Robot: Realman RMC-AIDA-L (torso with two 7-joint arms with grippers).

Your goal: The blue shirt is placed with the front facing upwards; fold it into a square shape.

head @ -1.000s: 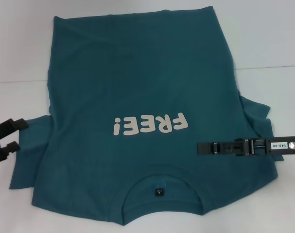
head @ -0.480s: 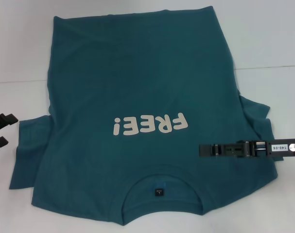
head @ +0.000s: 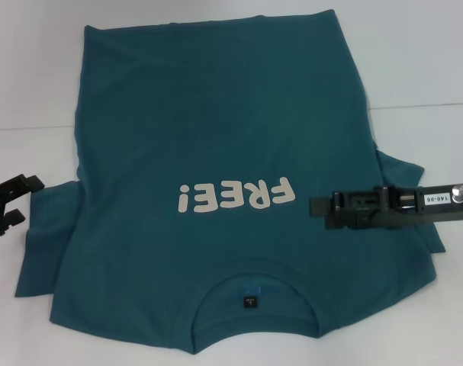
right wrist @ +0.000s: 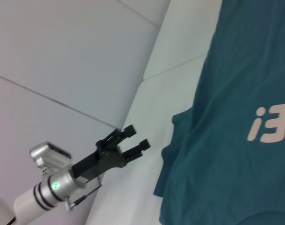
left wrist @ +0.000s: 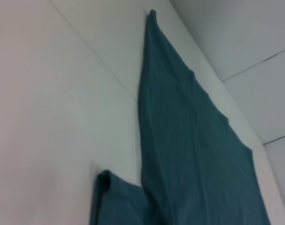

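Observation:
The blue shirt (head: 216,130) lies flat on the white table (head: 422,61), front up. Its white "FREE!" print (head: 237,196) reads upside down and its collar label (head: 249,303) is toward the near edge. My left gripper (head: 27,200) hovers open just off the shirt's left sleeve (head: 44,244), holding nothing. The right wrist view shows the left gripper (right wrist: 138,136) with its fingers spread beside the shirt (right wrist: 236,84). My right gripper (head: 316,206) reaches in over the shirt's right side by the right sleeve (head: 403,179), seen edge-on. The left wrist view shows the shirt's (left wrist: 194,154) side, sleeve and hem, and bare table.
The table top is white with thin seam lines (head: 422,105) crossing it. Bare table lies to the left, right and far side of the shirt. The shirt's collar edge reaches close to the near edge of the head view.
The left gripper drew back left, then came in again toward the left sleeve. The right gripper moved away from the near edge and slightly inward over the shirt.

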